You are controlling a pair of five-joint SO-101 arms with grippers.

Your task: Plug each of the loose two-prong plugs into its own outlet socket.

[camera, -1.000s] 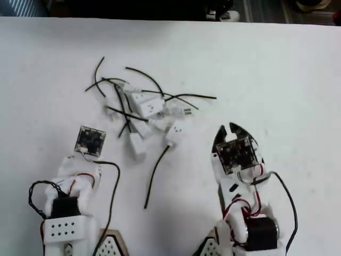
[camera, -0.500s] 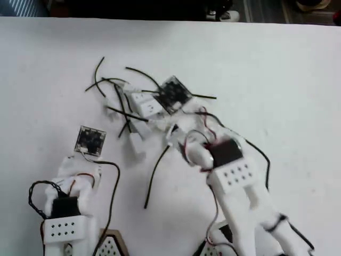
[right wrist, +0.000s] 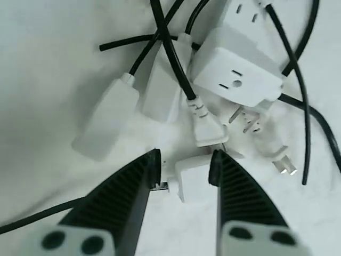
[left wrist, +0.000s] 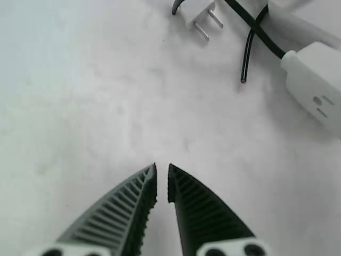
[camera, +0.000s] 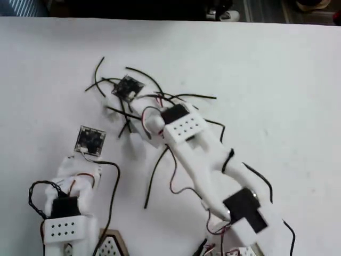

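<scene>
A tangle of white plugs, white outlet sockets and black cords (camera: 114,85) lies left of the table's middle. My right arm (camera: 184,125) stretches over it from the near right. In the right wrist view my right gripper (right wrist: 184,165) is open, with a small white socket (right wrist: 192,176) between its fingertips and not clamped. Just beyond lie a white socket block (right wrist: 234,69), two long white sockets (right wrist: 106,117), and a plug with bare prongs (right wrist: 245,120). My left gripper (left wrist: 162,181) is shut and empty above bare table; farther off lie a two-prong plug (left wrist: 200,13) and a socket (left wrist: 314,90).
The white table (camera: 277,80) stretches bare to the right and far side of the pile. A loose black cord (camera: 154,176) runs toward the near edge between the arms. My left arm (camera: 69,202) rests at the near left.
My right arm has swung from the near right up and left across the table, ending over the pile of plugs. The left arm has stayed put.
</scene>
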